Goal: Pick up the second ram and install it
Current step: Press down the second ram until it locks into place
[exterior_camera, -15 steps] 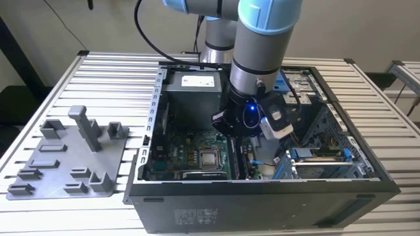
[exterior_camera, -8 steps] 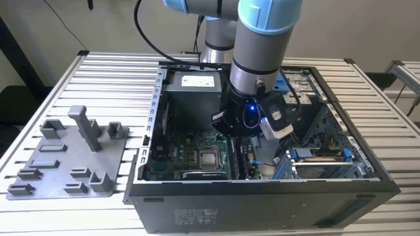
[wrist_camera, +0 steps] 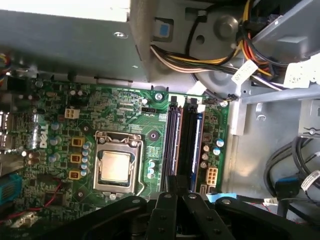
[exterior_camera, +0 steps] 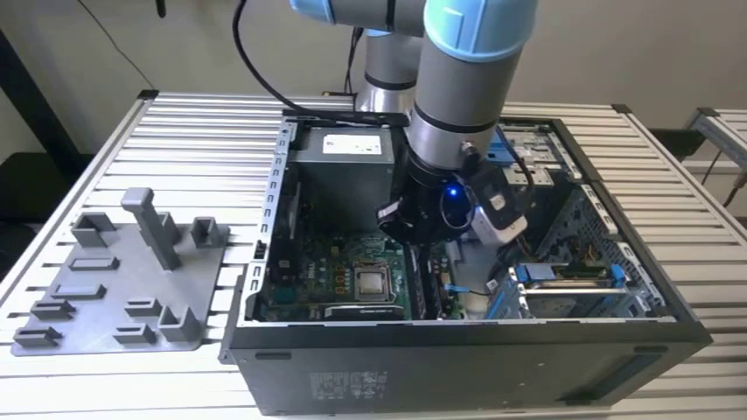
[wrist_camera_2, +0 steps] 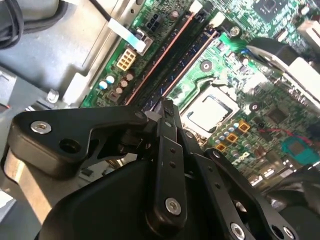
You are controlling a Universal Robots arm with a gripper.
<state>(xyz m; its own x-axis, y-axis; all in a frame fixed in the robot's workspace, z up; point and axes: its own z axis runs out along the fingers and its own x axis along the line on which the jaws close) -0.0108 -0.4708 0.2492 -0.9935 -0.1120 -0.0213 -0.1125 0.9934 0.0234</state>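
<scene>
Gripper (wrist_camera: 169, 182) fingers look pinched close together in both wrist views, tips (wrist_camera_2: 165, 106) sitting about midway along the memory slots. Can't make out whether anything is clamped between them.

The second ram (wrist_camera: 172, 140), as I read it, is the long dark strip w/ a coppery edge standing in the slot nearer the CPU socket (wrist_camera: 115, 167). It runs straight up to the tips and shows the same way in the second wrist view (wrist_camera_2: 160, 57). The blue slot (wrist_camera: 196, 140) lies just beside it, on the side away from the CPU. Whether the stick is fully seated isn't visible.

Further out: green motherboard (wrist_camera: 100, 110), a bundle of power cables (wrist_camera: 185, 57) past the far end of the slots, and the arm (exterior_camera: 461, 105) reaching down into the open PC case (exterior_camera: 467, 367). The grey parts tray (exterior_camera: 105, 289) sits well apart, at the exterior view's left.

Risks, as judgement:
1. Tips bear near the middle only, so the stick could go in tilted and 1 latch stay open.
2. Any sideways offset puts load on the slot wall or the board.
3. A poor grip could let the stick slip onto the CPU socket, just beside.
</scene>
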